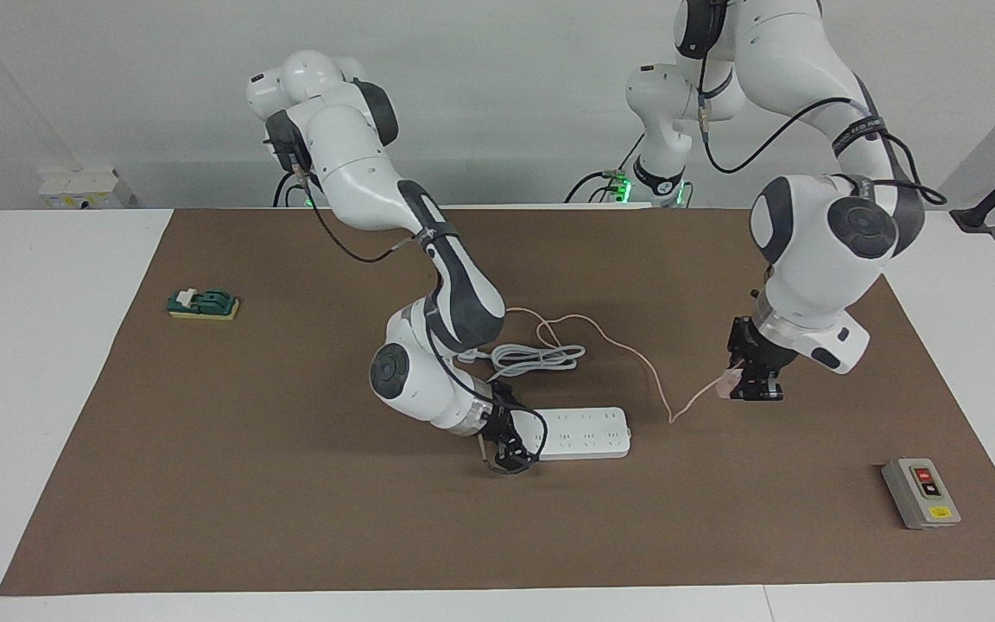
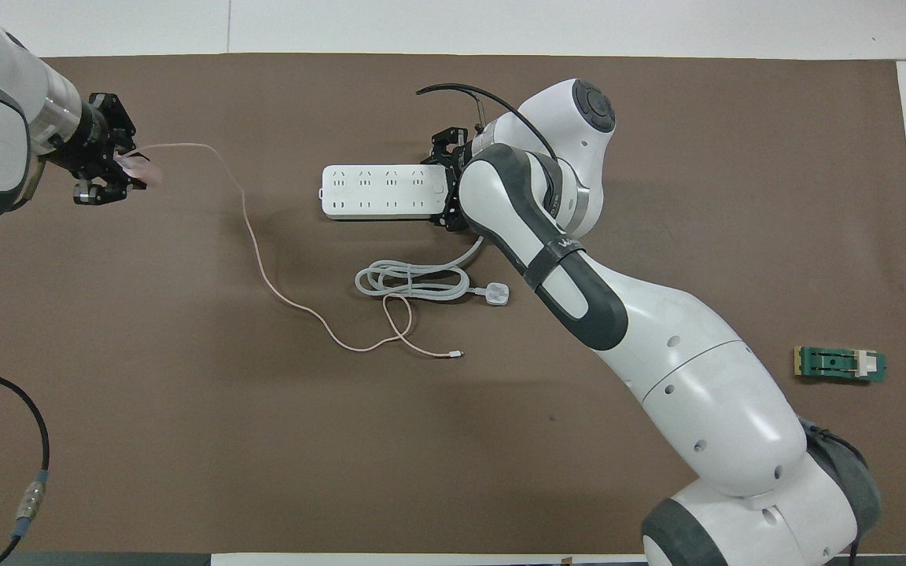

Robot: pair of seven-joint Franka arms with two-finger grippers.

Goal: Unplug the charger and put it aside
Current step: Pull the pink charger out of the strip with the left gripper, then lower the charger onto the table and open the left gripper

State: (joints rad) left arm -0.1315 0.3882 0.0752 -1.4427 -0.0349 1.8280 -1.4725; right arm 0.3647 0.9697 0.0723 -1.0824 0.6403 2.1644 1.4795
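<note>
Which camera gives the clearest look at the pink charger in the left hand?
The overhead view. There the charger shows as a pale pink block between the left hand's fingers, its cable trailing across the mat. In the facing view only a pink sliver of it shows beside that hand, which hides the rest.

Pale pink charger (image 1: 729, 380), white power strip (image 1: 588, 433), brown mat (image 1: 290, 484)

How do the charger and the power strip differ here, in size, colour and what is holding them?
The charger is a small pale pink block; the power strip is a much larger, long white bar. The charger is off the strip, gripped by the left gripper toward the left arm's end of the table; the power strip lies flat on the mat with the right gripper at its end. The charger's cable is thin and pink; the power strip's cord is thick and white. Both leads trail over the mat.
</note>
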